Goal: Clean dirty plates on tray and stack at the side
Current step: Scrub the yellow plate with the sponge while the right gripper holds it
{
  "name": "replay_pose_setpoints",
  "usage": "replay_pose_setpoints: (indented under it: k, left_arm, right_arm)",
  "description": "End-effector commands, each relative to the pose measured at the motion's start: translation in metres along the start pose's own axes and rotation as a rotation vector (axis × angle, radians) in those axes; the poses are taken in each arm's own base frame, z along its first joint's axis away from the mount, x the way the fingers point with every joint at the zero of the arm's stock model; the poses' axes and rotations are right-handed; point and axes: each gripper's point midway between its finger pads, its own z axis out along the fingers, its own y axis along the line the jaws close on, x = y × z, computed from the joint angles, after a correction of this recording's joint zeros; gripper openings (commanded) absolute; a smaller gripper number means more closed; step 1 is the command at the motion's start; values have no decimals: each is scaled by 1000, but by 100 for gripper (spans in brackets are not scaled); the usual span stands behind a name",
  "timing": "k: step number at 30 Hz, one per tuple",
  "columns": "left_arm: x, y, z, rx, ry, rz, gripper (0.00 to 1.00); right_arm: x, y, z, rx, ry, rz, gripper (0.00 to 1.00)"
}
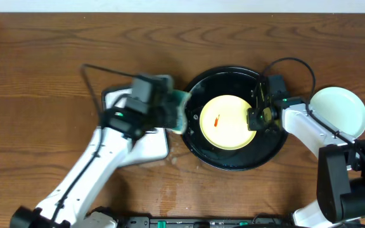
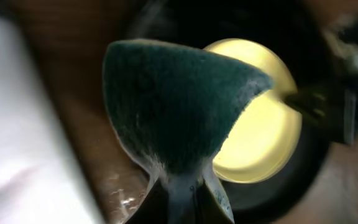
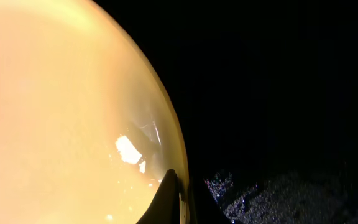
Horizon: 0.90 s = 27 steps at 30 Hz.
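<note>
The pale yellow plate (image 1: 228, 121) lies in the round black tray (image 1: 233, 161) and carries a small red smear (image 1: 217, 120) left of its middle. My right gripper (image 1: 256, 118) is shut on the plate's right rim; in the right wrist view its fingers (image 3: 166, 202) pinch the edge of the plate (image 3: 61, 112). My left gripper (image 1: 168, 109) is shut on a dark green sponge (image 1: 182, 111), which hangs over the tray's left rim. In the left wrist view the sponge (image 2: 179, 106) fills the middle, with the plate (image 2: 266, 137) behind it.
A pale mint plate (image 1: 338, 113) sits on the wood table right of the tray, beside the right arm. A white rectangular tray (image 1: 146, 144) lies under the left arm, just left of the black tray.
</note>
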Motion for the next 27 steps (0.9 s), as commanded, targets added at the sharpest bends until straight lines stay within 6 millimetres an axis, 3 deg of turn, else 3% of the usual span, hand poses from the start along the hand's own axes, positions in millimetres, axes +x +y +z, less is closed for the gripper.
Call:
replay_pose_setpoints:
  k: [1,7,12,18,22,27]
  left_arm:
    - [9,-26,22,15,23,-9,7]
    - [29,-56,84,45,70,-94,7]
    - [51,-56,120,22,159,-145,8]
    - [68,-58,149,55,228,-209,8]
    - [79,-37,163,-21,248,-221,8]
    - [77,27,151,-336,199,-179,7]
  right_arm:
    - [29,11,15,-66,110,-58,1]
    - [36,15,15,-89,136,-94,1]
    - [43,21,15,-86,159,-145,1]
    - [44,27,15,-90,160,-164,1]
    - [46,31,15,-93,162,-189,1]
    - [47,33,15,-95,164,-203,1]
